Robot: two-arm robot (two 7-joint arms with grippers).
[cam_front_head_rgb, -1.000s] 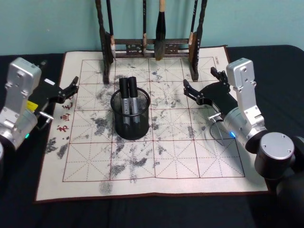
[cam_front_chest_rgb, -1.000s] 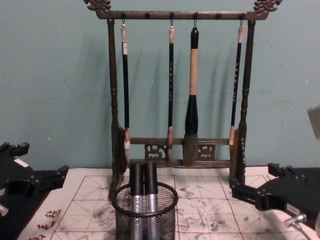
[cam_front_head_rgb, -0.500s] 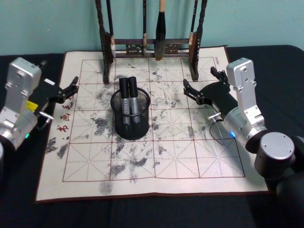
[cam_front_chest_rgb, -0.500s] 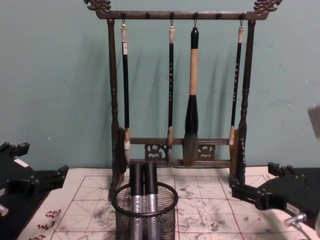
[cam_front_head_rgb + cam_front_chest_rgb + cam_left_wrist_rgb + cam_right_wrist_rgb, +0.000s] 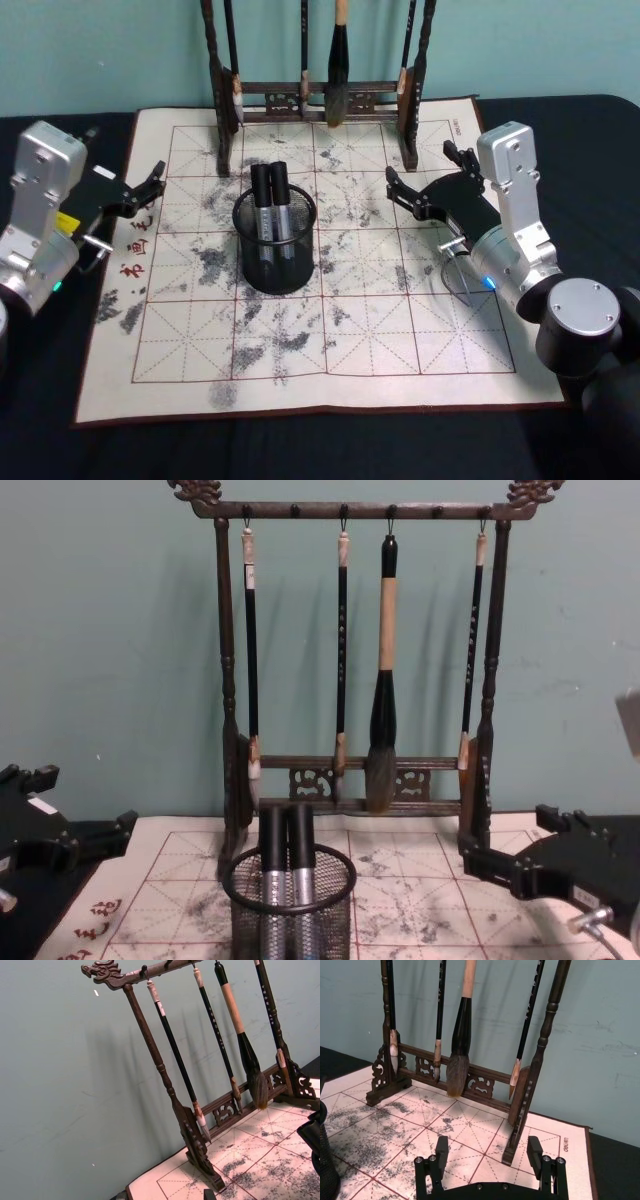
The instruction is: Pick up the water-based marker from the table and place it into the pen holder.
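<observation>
Markers [image 5: 272,205]: two stand upright side by side in the holder, black caps up, grey barrels below; in the chest view [image 5: 285,865] their caps rise above the rim.
Holder [image 5: 300,268]: black mesh cup, upright on the mat, left of centre, near side of the rack; its rim [image 5: 240,880] shows in the chest view, and its mesh wall [image 5: 326,1175] at the edge of the right wrist view.
Mat [image 5: 300,340]: pale calligraphy sheet with a red grid and grey ink smudges, lying flat on the table; red characters run down its left edge.
Rack [image 5: 320,100]: dark wooden brush stand at the far edge of the mat, carved ends on its top bar [image 5: 350,510], four brushes hanging from it; the third from the left [image 5: 381,760] is the thickest.
Left pincer [image 5: 150,185]: over the left edge of the mat, left of the holder and apart from it, fingers apart, holding nothing.
Right pincer [image 5: 425,180]: over the right part of the mat, near the rack's right foot, well right of the holder; fingers [image 5: 441,1152] spread wide, nothing between them.
Table [image 5: 300,450]: black cloth under the mat.
Wall [image 5: 100,630]: plain teal behind the rack.
</observation>
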